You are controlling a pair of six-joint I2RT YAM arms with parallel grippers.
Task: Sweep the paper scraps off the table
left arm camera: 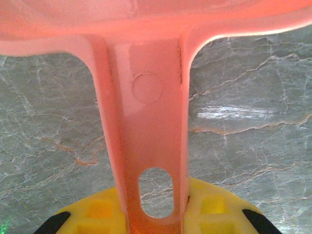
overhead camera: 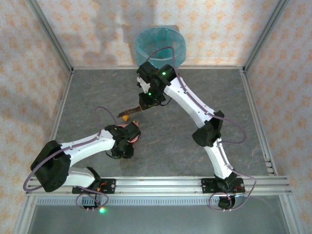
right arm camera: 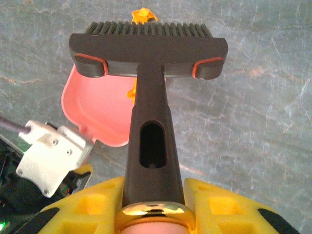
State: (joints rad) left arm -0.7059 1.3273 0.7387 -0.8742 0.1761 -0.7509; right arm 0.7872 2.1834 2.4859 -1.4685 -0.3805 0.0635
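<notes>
My right gripper (right arm camera: 153,209) is shut on the handle of a dark grey brush (right arm camera: 148,46). An orange paper scrap (right arm camera: 145,14) lies on the table (right arm camera: 253,122) just past the bristles. Another orange bit (right arm camera: 131,92) sits in the pink dustpan (right arm camera: 95,105) left of the brush handle. My left gripper (left arm camera: 156,214) is shut on the dustpan handle (left arm camera: 146,122). From above, the brush (overhead camera: 129,113) reaches down-left from the right gripper (overhead camera: 145,104) toward the dustpan (overhead camera: 132,131), held by the left gripper (overhead camera: 124,141). The orange scrap (overhead camera: 126,117) lies at the brush tip.
A translucent blue-lined bin (overhead camera: 161,46) stands at the back edge behind the right arm. An aluminium frame (overhead camera: 253,112) borders the table, with patterned walls beyond. The left wrist's white connector (right arm camera: 48,156) sits close beside the dustpan.
</notes>
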